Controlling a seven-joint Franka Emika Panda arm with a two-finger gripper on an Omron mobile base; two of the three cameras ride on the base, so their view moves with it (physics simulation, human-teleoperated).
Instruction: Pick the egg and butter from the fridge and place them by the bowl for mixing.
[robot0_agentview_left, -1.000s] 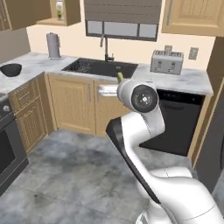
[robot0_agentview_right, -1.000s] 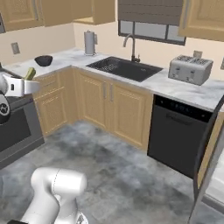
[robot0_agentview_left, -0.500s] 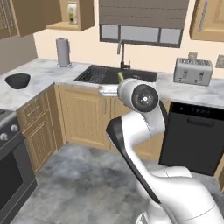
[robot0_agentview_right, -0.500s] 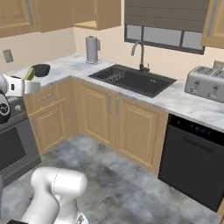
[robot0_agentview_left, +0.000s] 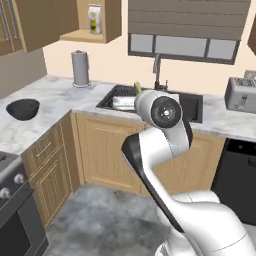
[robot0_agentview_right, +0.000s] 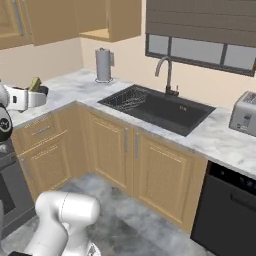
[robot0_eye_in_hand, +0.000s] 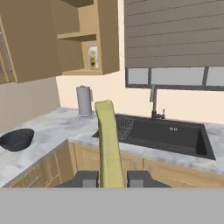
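This is a home kitchen. It has light wooden cabinets (robot0_agentview_right: 125, 150) under a marble counter (robot0_agentview_right: 215, 140), a dark sink (robot0_agentview_right: 160, 107) with a faucet (robot0_agentview_right: 167, 75) below a window, a toaster (robot0_agentview_right: 246, 112) and a black dishwasher (robot0_agentview_right: 225, 210).

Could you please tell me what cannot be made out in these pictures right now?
- Butter: in the left base view the arm's white wrist hides all but its tip.
- Bowl: in the right base view the gripper covers most of it.
- Bowl's inside: its rim hides any contents, hand view.
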